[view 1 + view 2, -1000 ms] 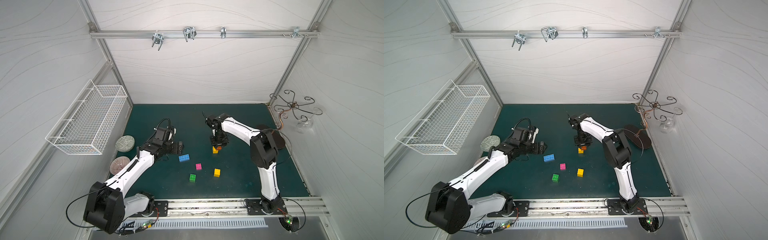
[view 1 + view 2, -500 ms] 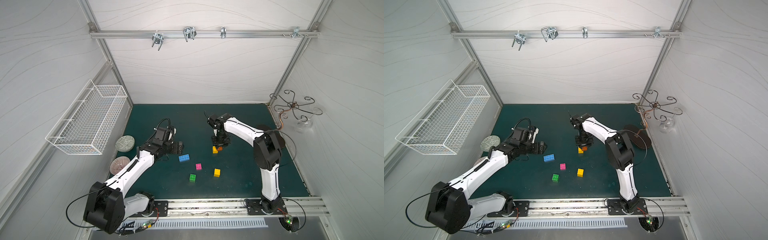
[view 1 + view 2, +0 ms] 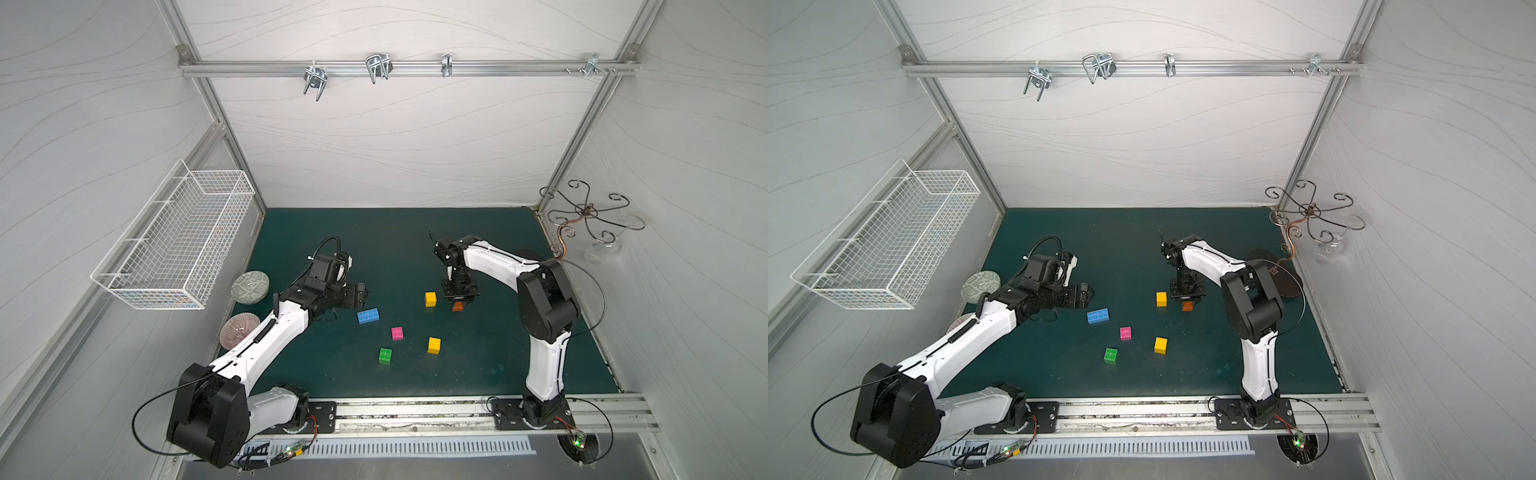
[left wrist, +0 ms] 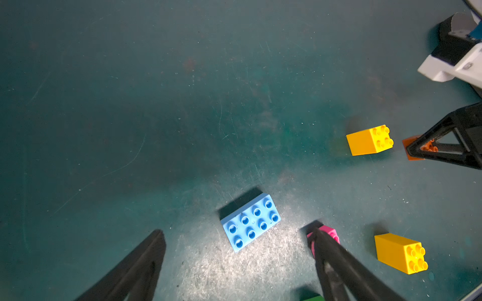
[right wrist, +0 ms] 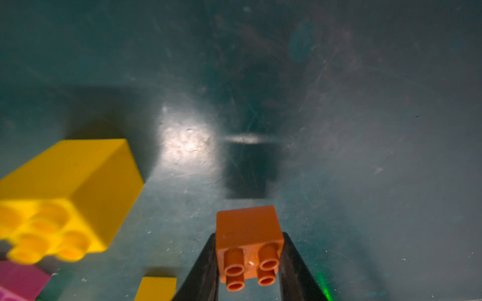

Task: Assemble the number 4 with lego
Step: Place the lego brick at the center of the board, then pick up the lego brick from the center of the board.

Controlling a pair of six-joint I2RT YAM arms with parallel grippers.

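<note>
My right gripper [image 5: 249,235] is shut on the orange lego brick [image 5: 249,242], studs toward the wrist camera. The brick's shadow lies apart from it on the green mat. In both top views the orange brick [image 3: 457,306] [image 3: 1187,306] hangs just right of a yellow brick [image 3: 430,299] [image 5: 65,192]. Loose on the mat lie the blue brick [image 3: 368,316] [image 4: 250,222], the pink brick [image 3: 397,333], the green brick [image 3: 385,356] and a second yellow brick [image 3: 434,345]. My left gripper [image 3: 361,293] [image 4: 236,231] stands open just left of the blue brick, holding nothing.
Two round patterned discs [image 3: 250,286] [image 3: 239,330] lie at the mat's left edge beside my left arm. A white wire basket [image 3: 174,245] hangs on the left wall. A curled metal hook stand [image 3: 586,212] rises at the back right corner, over a dark round base [image 3: 1273,272].
My right gripper has carried the orange brick to the right and a little forward, away from the yellow brick it was touching. The left arm has not moved.
</note>
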